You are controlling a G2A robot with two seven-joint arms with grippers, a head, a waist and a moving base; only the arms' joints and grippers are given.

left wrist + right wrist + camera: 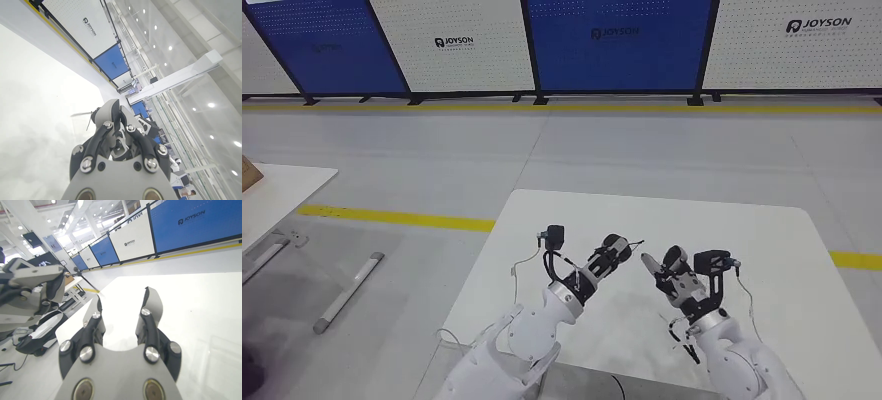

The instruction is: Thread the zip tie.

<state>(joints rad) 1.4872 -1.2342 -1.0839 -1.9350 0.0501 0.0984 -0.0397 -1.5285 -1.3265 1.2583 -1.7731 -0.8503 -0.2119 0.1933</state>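
Right wrist view shows a thin, straight black zip tie (87, 281).

On my feed the zip tie (86, 281) is a thin black strip against the plain white table (762, 230). The left pincer (119, 106) and the right pincer (122, 292) are both light grey with black ridged inner faces, black links and silver screws. The floor (442, 150) is pale grey with a yellow line (392, 215), and the panels (617, 45) alternate blue and white, finely dotted, in black frames.
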